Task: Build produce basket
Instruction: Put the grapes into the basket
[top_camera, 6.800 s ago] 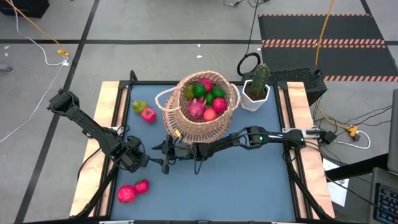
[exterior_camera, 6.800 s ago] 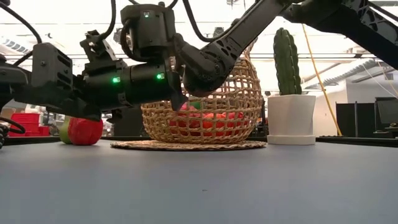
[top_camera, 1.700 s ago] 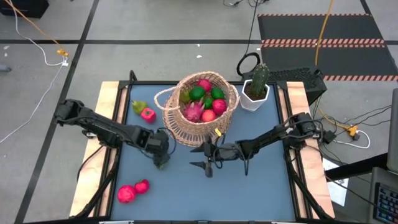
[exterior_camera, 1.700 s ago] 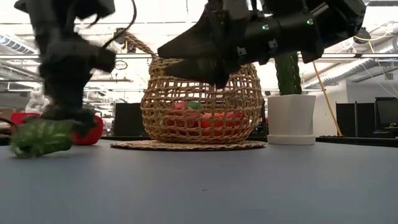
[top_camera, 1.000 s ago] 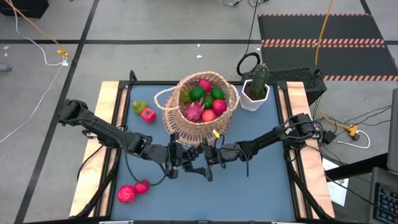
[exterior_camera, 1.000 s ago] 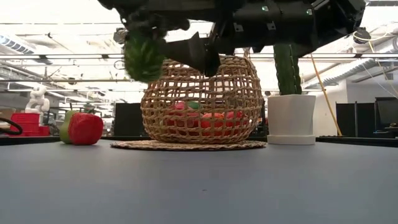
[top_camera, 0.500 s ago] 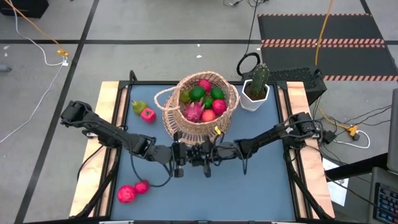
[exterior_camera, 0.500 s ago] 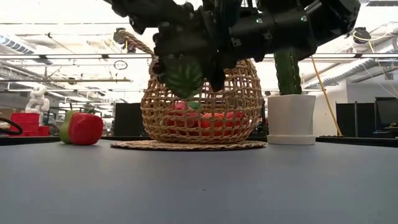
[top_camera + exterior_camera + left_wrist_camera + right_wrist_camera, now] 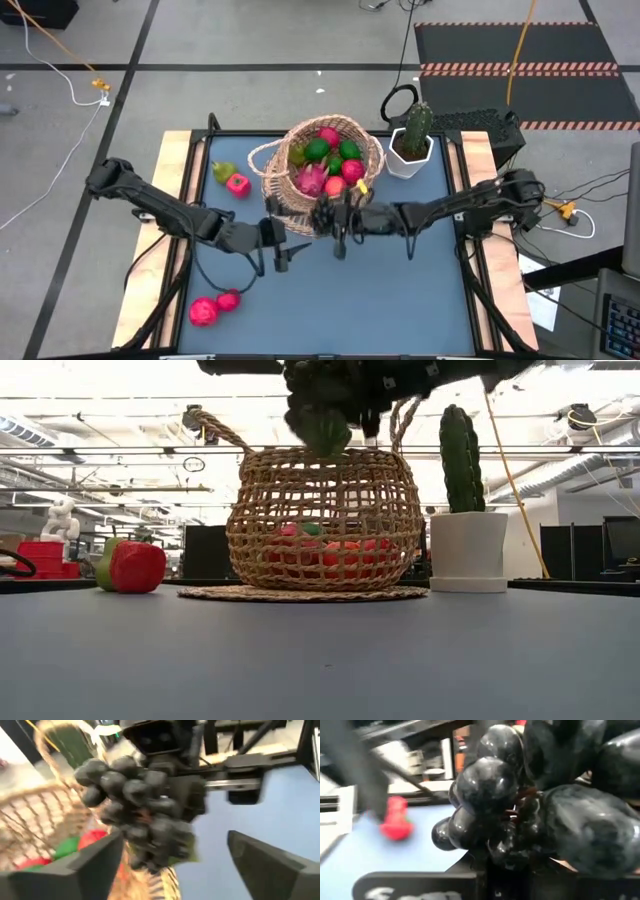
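Right tool [image 9: 338, 222] is clenched on a bunch of dark grapes [image 9: 135, 815], holding it up in the air at the near rim of the basket [image 9: 300, 205]. In the low view the grapes [image 9: 322, 422] hang above the basket rim [image 9: 320, 520], not touching it. Right wrist view is filled by the grapes [image 9: 520, 805] close up.

Left tool [image 9: 283, 255] is up in the air in front of the basket, near the grapes, fingers [image 9: 265, 865] spread apart and holding nothing; its wrist view looks straight at the grapes and the right tool behind them.

Basket stands at the far middle of the blue table [image 9: 400, 300], handle loop on its left side. Inside it: a pink dragon fruit [image 9: 314, 177], green limes [image 9: 319, 149], red and pink apples [image 9: 352, 169]. Red and green fruit shows through the weave in the low view.

Produce outside the basket: a yellow-green pear [image 9: 222, 171] and a red piece [image 9: 238, 184] touching each other, left of the basket at the far side; two red-pink fruits [image 9: 204, 311] together at the near left corner of the table, well apart from the basket.

A green cactus in a white pot [image 9: 412, 150] stands just right of the basket.
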You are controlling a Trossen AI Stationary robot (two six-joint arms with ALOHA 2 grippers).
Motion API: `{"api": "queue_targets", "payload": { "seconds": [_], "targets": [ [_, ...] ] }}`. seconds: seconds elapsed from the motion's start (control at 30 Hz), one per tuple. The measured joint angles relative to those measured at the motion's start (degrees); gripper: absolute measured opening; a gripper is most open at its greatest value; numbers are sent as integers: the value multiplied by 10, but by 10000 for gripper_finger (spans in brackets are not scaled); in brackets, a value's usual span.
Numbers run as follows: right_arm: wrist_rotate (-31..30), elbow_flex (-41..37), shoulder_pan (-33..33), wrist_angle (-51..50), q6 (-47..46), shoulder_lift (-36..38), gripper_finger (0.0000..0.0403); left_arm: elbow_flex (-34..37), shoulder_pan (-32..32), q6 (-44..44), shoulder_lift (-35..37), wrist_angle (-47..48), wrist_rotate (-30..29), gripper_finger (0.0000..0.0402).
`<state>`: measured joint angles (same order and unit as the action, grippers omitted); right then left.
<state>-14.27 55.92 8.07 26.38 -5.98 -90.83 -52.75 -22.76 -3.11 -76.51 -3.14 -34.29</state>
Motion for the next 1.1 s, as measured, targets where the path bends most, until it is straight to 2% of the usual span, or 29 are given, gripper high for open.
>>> {"api": "queue_targets", "payload": {
  "seconds": [0.07,0.13,0.33,0.53,0.63,0.73,0.83,0.97,1.1],
  "targets": [
    [-10,17,-22,-32,26,15,32,0,0,-22,23,1,-17,387],
    [-11,29,-46,-50,51,22,32,0,3,-32,45,0,-44,393],
    [-11,72,-130,-47,134,19,30,0,28,-15,80,83,-123,348],
    [-2,83,-228,-58,156,-29,29,0,72,93,80,224,-163,303],
    [47,82,-263,-66,149,-62,28,7,91,141,80,258,-177,286],
    [99,83,-277,-57,76,-93,34,18,107,156,83,269,-182,276],
    [96,83,-280,-48,48,-115,72,25,125,164,84,268,-182,275],
    [53,83,-280,-54,52,-122,138,26,147,186,84,270,-181,274],
    [51,83,-280,-54,51,-119,201,26,157,210,84,279,-179,275]
  ]
}}
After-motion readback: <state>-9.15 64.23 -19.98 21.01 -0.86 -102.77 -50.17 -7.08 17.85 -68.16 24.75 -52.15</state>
